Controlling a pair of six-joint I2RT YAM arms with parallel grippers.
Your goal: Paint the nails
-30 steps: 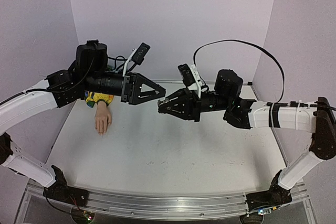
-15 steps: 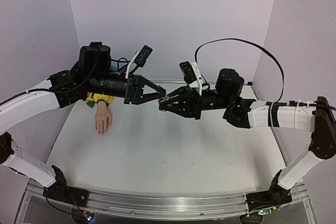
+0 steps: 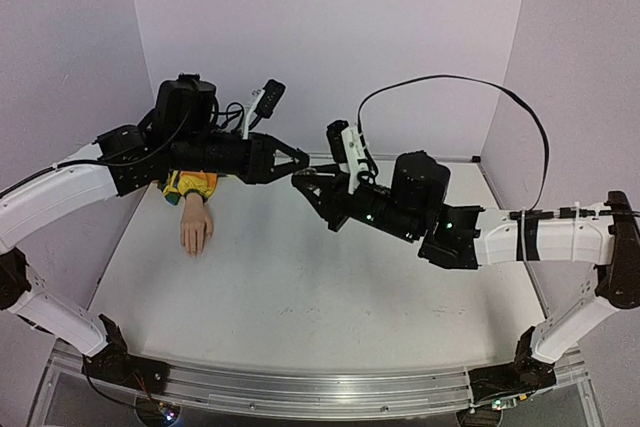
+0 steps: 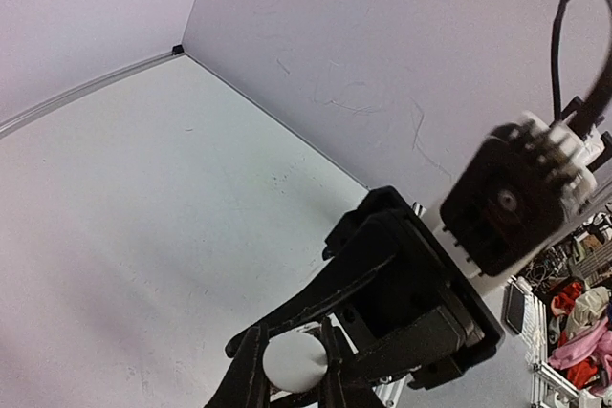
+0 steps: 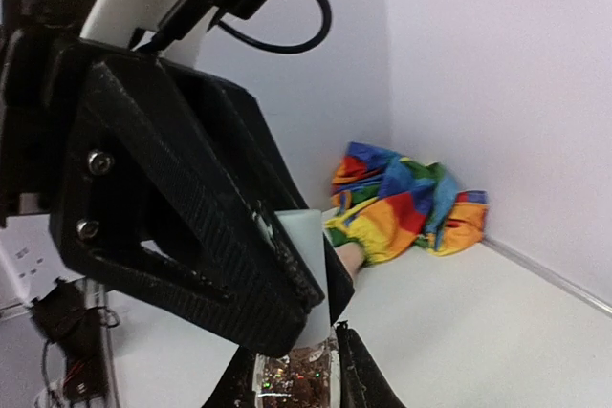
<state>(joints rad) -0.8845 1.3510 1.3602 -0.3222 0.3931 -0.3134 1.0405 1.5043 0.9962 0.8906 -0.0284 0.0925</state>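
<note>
The pale mannequin hand (image 3: pixel 195 228) lies flat at the table's far left, fingers toward me, its rainbow sleeve (image 3: pixel 190 185) bunched behind it. The nails at its fingertips (image 3: pixel 192 249) are too small to make out. Above the table's middle back, both grippers meet on a small bottle. My right gripper (image 5: pixel 295 381) is shut on the glitter-filled bottle body (image 5: pixel 296 384). My left gripper (image 4: pixel 292 365) is shut on its white cap (image 4: pixel 295 363), with one finger on each side. From the right wrist, the cap (image 5: pixel 314 250) shows between the left fingers (image 5: pixel 206 236), and the sleeve (image 5: pixel 402 200) lies beyond.
Pale walls close in the table at the back and both sides. A black cable (image 3: pixel 450 87) loops above the right arm. The left arm (image 3: pixel 70 187) reaches over the sleeve. A metal rail (image 3: pixel 300 387) runs along the near edge.
My left gripper has shut on the bottle's cap. Both grippers have shifted left and toward the back wall, and the right gripper has tipped further upward.
</note>
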